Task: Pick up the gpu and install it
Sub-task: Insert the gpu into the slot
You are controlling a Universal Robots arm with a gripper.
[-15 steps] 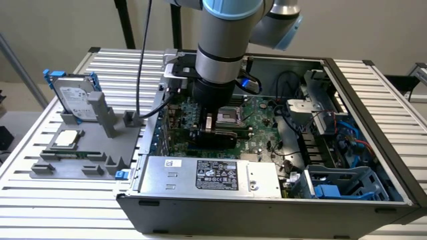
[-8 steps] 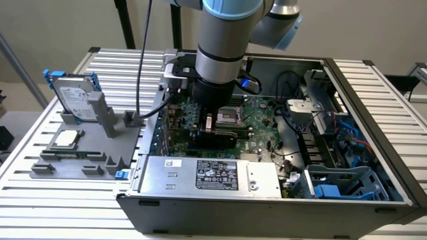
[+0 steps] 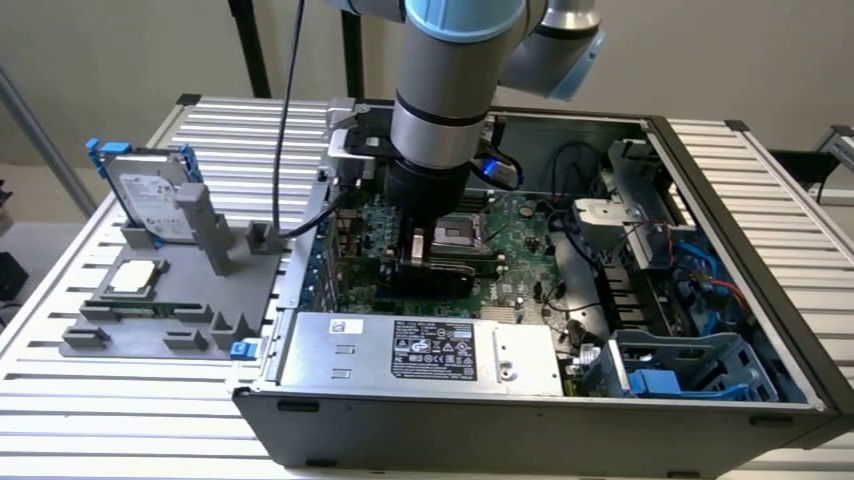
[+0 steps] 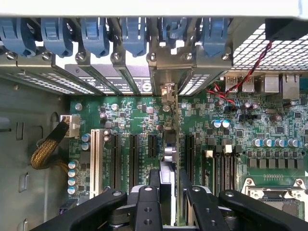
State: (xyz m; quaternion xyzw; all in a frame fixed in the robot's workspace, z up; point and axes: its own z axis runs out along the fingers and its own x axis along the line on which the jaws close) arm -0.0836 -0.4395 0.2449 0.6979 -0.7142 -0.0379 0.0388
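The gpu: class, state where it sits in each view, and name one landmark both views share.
Exterior view: the gpu stands on edge under the gripper, inside the computer case.
Wrist view: the gpu runs edge-on between the gripper's fingers.
Shared landmark: the green motherboard.

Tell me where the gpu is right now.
The gpu stands on edge between the gripper fingers, inside the computer case, over the motherboard slots.

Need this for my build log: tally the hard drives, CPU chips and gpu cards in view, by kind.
hard drive: 1, upright on the grey fixture
CPU chip: 1, flat on the fixture
gpu: 1, held by the gripper over the motherboard
Total: 3
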